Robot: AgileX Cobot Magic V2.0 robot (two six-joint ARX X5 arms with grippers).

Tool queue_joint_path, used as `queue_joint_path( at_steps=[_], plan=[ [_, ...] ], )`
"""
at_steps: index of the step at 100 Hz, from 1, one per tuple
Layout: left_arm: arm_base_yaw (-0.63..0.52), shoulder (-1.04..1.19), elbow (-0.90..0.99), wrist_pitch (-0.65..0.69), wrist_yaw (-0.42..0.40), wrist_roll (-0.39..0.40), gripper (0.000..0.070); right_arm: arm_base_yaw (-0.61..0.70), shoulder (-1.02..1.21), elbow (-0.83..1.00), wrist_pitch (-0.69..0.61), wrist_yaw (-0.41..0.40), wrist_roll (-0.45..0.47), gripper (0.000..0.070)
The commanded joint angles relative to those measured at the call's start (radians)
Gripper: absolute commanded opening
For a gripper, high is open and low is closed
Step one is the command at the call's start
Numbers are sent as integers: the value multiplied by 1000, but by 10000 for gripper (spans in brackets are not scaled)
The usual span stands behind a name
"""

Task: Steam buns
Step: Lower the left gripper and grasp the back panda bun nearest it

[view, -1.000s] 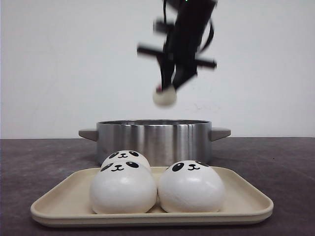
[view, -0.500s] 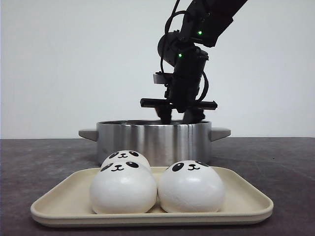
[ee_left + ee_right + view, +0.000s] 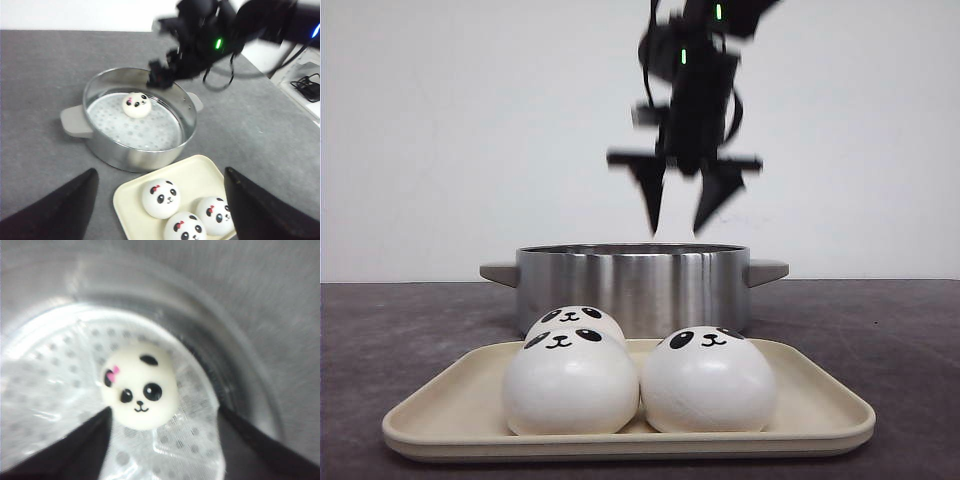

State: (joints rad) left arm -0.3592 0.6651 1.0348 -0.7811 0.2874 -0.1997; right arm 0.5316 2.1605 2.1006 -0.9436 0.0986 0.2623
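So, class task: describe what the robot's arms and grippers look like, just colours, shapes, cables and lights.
The right arm is black and blocky, with small green lights and looping black cables. Its gripper has a horizontal crossbar and two black wedge-shaped fingers tapering to points. The left gripper shows only two similar black fingers.

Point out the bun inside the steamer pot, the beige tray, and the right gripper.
bun in the pot (image 3: pixel 136 104), left wrist view, on its face
tray (image 3: pixel 810 395), front view, bare right floor
right gripper (image 3: pixel 682 210), front view, gap between open fingertips

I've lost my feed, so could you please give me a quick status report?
Right gripper open, empty above steamer pot. Left gripper open. One bun in pot, three buns on tray. Nothing obstructing.
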Motion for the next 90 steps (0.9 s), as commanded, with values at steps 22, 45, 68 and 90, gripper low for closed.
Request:
queue_joint_path(
  at_steps=[22,45,68,90],
  plan=[
    [-121,242,18,-10,13,-82,472,150,-355,138,-120,7,-71,14],
    [-246,529,18,13,11,-98,473,338,-658,138,-101,90,-60,13],
    [-312,779,18,139,1,-113,477,430,-804,138,-114,211,-51,13],
    [-327,908,18,207,-108,-154,649,430,-845,138,-184,266,-18,13]
  ],
)
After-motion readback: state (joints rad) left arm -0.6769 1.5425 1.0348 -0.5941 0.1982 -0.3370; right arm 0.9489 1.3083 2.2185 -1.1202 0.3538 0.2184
